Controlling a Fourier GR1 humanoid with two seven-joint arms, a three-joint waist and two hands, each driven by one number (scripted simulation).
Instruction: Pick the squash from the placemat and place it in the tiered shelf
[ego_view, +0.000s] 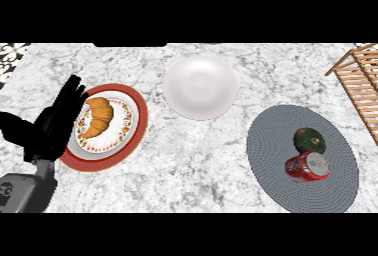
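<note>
Squash (308, 139): dark green, sits on the grey placemat (275, 150) at about 3 o'clock of the worktop (192, 160), touching or just beside a red can (308, 167) lying on its side at the squash's 6 o'clock. Its long axis runs roughly 12 to 6, tilted slightly. The tiered shelf (358, 75) is at 1 o'clock from the squash, near the placemat's far edge. I see only my left hand (55, 122), resting at 9 o'clock beside the red-rimmed plate (136, 132) with a croissant (98, 116), fingers (71, 92) straight and apart, holding nothing. The squash lies well apart from it, straight toward 3 o'clock. The right hand is out of view; I judge it the nearer one, since the squash is on the right side. A white bowl (200, 87) is at 12 o'clock.
</note>
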